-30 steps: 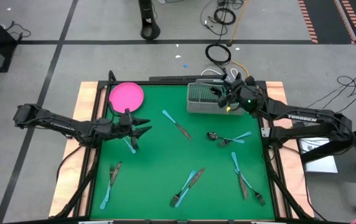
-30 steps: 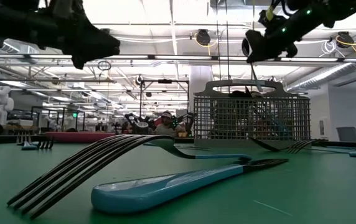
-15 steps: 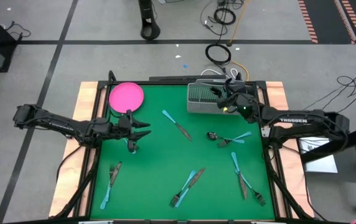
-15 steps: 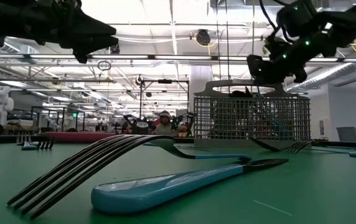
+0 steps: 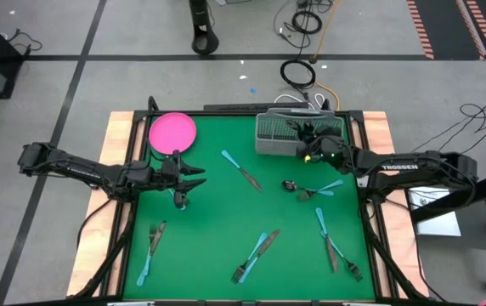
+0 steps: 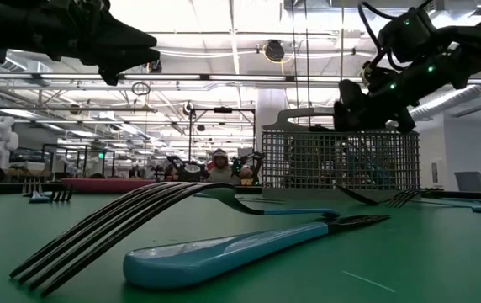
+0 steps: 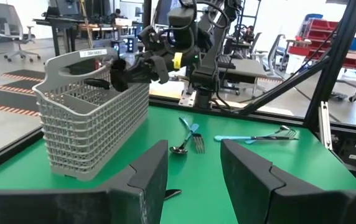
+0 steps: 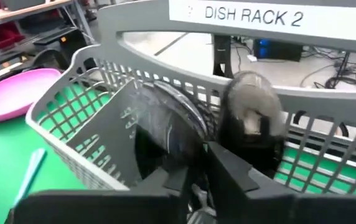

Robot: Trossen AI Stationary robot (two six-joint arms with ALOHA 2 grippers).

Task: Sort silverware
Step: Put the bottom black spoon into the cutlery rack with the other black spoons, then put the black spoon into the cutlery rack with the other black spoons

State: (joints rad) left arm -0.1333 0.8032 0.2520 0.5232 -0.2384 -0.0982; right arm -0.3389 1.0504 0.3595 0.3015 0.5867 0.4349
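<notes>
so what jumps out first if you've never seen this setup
The green table scattered with blue-handled silverware, a pink plate at its far left corner. At the far edge, the right gripper reaches into the gray mesh basket. The left gripper hovers open near the plate.

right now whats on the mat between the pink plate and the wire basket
Nothing: in the high view the green mat between the pink plate and the wire basket is bare. The nearest knife lies below that stretch.
</notes>
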